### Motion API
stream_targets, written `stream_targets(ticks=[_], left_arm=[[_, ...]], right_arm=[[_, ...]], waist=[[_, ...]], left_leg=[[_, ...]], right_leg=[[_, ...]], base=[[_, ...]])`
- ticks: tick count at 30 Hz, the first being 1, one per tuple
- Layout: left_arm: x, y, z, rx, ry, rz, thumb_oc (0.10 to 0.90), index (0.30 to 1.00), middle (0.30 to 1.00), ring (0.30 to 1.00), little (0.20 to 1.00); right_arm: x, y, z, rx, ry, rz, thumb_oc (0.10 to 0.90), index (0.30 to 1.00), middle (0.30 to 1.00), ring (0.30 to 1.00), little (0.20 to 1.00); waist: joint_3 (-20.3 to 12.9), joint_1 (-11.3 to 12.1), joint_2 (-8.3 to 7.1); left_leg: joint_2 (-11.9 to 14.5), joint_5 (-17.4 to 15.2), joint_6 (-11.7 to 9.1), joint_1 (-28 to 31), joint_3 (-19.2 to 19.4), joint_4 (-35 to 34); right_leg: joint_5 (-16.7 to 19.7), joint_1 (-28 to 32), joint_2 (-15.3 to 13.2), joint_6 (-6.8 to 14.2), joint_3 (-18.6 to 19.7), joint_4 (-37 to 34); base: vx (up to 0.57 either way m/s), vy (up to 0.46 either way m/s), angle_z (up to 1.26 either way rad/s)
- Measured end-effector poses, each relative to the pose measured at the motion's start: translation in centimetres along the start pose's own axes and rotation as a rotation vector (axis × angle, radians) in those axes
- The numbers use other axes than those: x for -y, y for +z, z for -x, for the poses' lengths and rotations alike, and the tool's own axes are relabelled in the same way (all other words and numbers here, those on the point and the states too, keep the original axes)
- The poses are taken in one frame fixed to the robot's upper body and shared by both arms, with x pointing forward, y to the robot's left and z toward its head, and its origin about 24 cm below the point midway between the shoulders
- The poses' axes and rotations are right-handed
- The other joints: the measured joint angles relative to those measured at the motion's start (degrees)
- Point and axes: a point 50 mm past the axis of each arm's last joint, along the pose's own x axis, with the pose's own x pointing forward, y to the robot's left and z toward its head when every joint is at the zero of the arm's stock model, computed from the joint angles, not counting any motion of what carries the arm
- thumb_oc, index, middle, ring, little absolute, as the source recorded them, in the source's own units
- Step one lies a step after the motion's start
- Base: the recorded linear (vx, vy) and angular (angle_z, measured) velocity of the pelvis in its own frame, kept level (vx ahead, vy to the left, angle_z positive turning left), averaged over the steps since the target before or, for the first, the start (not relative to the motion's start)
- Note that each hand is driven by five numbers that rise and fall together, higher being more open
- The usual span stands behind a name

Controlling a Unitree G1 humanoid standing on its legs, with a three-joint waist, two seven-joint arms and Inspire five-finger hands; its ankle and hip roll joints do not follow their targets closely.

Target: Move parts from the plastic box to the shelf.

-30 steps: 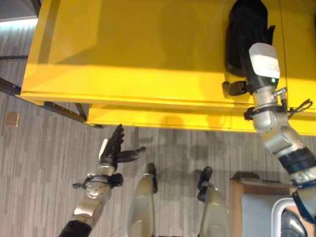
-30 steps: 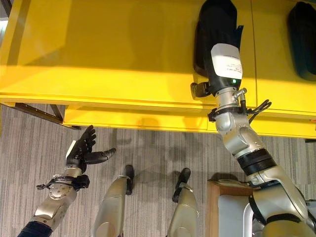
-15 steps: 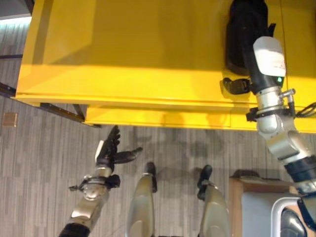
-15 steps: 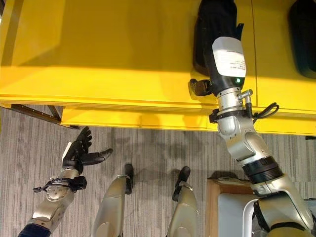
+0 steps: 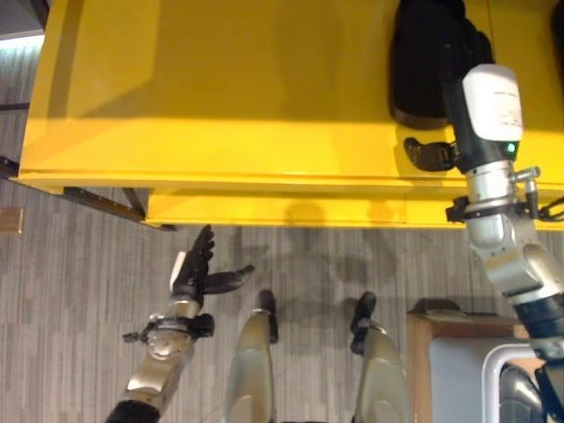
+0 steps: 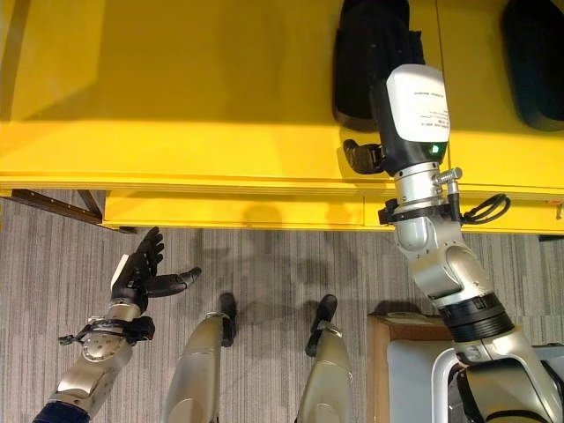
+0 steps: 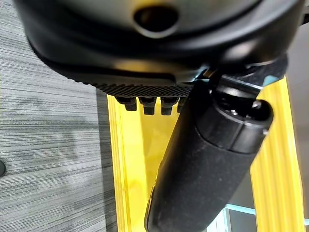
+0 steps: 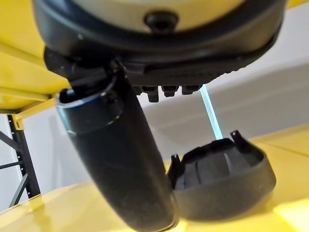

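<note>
- Eye views: a yellow shelf carries a black part. The right hand is at the shelf's front edge just below that part. A second black part lies farther right.
- Left hand hangs below the shelf, fingers spread.
- Right wrist view: fingers apparently straight, holding nothing; the black part lies beyond them on the shelf.

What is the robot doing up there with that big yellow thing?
The robot is putting black parts on a yellow shelf. Its right hand is stretched out over the shelf, right next to a black part lying there, and the right wrist view shows the part resting on the yellow surface past the hand, not held. Another black part lies farther to the right. The left hand hangs open and empty, low over the grey floor.
</note>
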Motion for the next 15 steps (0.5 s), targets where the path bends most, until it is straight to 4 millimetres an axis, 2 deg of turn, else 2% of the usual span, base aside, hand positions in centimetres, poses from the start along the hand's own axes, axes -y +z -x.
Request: stream_targets(ticks=[7,15], left_arm=[[0.3,0.6,-0.1,0.024,-0.01,0.005,0.9,1.0,1.0,1.0,1.0],[-0.1,1.4,0.2,0.06,0.017,0.019,0.9,1.0,1.0,1.0,1.0]], right_arm=[[0.4,1.0,0.2,0.053,-0.016,-0.026,0.9,1.0,1.0,1.0,1.0],[-1.0,2.5,3.6,0.065,0.037,-0.153,0.9,1.0,1.0,1.0,1.0]], waist=[[0.0,0.0,-0.02],[0.1,-0.3,-0.3]], left_leg=[[0.2,0.1,-0.1,0.1,0.0,0.2],[0.6,0.0,-0.1,0.4,-0.1,0.1]], right_leg=[[0.0,0.0,0.1,0.0,0.0,0.2],[-0.1,0.4,0.6,-0.1,0.0,0.0]], base=[[0.0,0.0,0.0],[0.0,0.0,0.0]])
